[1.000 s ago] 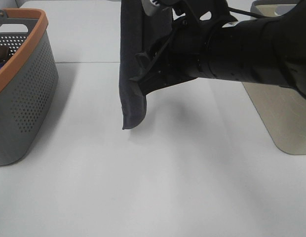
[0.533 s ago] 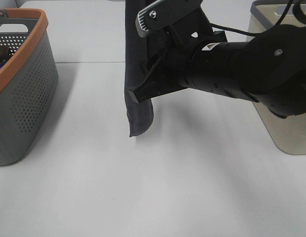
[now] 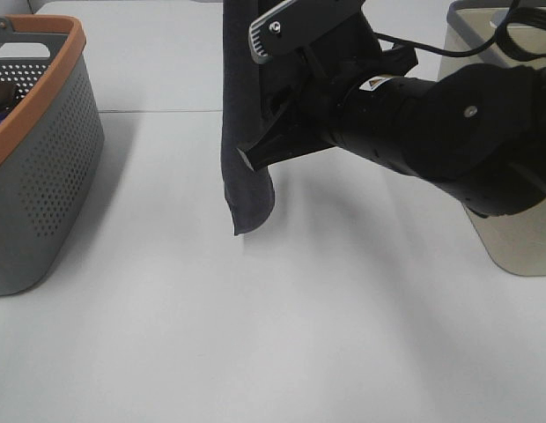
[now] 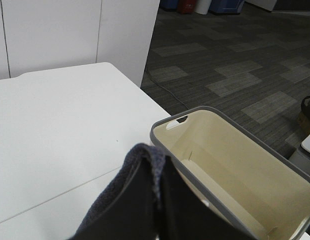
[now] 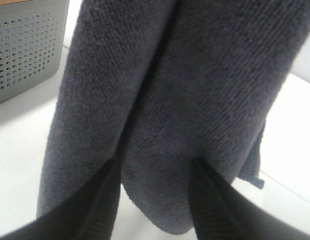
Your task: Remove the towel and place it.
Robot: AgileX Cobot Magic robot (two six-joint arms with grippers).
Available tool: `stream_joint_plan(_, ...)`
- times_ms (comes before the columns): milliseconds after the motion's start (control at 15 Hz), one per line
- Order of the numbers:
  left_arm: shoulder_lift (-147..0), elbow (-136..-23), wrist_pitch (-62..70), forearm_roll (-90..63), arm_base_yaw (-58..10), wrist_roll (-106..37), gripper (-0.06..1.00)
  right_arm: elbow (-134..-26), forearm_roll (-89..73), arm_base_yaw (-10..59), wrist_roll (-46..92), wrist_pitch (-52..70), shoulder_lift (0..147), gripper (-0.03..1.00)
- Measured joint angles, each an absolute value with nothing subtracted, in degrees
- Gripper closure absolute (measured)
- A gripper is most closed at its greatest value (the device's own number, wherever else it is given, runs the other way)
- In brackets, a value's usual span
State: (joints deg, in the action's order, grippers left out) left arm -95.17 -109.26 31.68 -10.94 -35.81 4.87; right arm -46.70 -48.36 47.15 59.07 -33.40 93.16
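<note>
Over the white desk [image 3: 299,335] the towel [image 3: 242,132] is hung, pinched by the closed left claw [image 4: 157,200]. It is straddled by the right claw [image 5: 155,162], though whether it is gripped cannot be told. Grey carpet-tiled floor [image 4: 235,65] is seen beyond.

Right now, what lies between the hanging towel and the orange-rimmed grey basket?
Only bare white table between towel and basket, seen in the exterior high view.

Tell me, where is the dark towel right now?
In the high view the towel hangs in the air at top middle, between the grey basket on the left and the beige bin on the right, its tip close to the white table.
</note>
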Motion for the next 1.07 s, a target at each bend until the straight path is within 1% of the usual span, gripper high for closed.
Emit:
stream_joint_plan(267, -95.17, -109.26, 31.74, -10.94, -35.81, 4.87, 0.94, -46.70, -47.56, 47.15, 59.24, -36.38, 96.26, 0.54)
stream_joint_plan(600, -95.17, -109.26, 31.74, -11.46, -35.81, 4.81, 0.94, -46.70, -47.33, 47.15, 61.88, -41.83, 96.31, 0.54)
stream_joint_plan(800, -95.17, -109.26, 31.74, -12.66, -35.81, 4.81, 0.94, -46.70, -43.66, 47.15, 60.39, -42.06, 96.37, 0.53)
stream_joint_plan(1000, -95.17, -109.26, 31.74, -13.18, -35.81, 4.81, 0.94, -46.70, -43.14, 47.15, 58.56, -42.06, 96.43, 0.43)
stream_joint_plan(1067, -95.17, -109.26, 31.80, -13.52, -35.81, 4.76, 0.94, -46.70, -43.14, 47.15, 58.16, -42.06, 96.49, 0.41)
